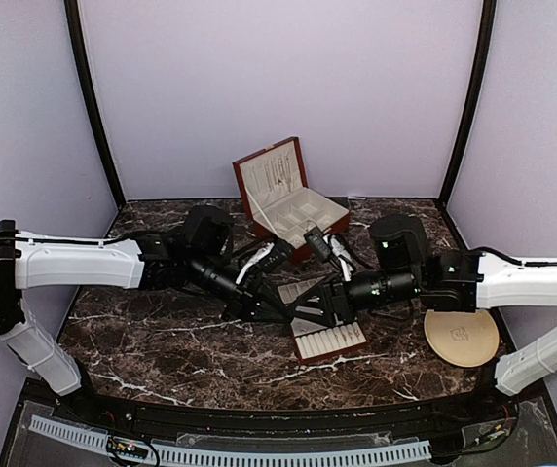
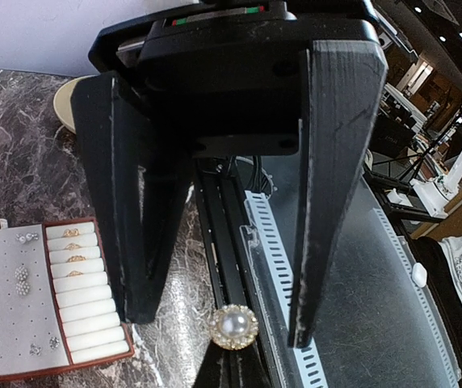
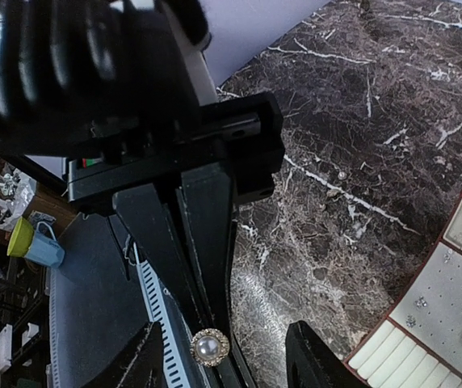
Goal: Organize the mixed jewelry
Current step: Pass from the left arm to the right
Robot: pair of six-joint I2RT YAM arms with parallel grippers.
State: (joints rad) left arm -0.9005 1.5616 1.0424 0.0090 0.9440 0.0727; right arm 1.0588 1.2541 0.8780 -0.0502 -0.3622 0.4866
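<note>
A round pearl earring with a gold sparkly rim (image 2: 233, 326) is pinched at the tip of my left gripper (image 2: 233, 356), which is shut on it. My right gripper (image 3: 224, 326) is open, its two fingers (image 2: 328, 186) straddling the pearl (image 3: 209, 347) without touching it. Both grippers meet above the table's middle (image 1: 291, 309). The red-brown tray (image 2: 21, 368) holds small stud earrings on a grey pad and gold rings in cream rolls; it also shows in the right wrist view (image 3: 449, 315). A tiny stud (image 3: 342, 174) lies loose on the marble.
The open red-brown wooden box (image 1: 283, 199) with cream lining stands behind the grippers. The tray (image 1: 329, 341) lies beneath them. The round beige plate (image 1: 462, 338) sits at the right. The table's black front rail (image 1: 259, 428) runs below.
</note>
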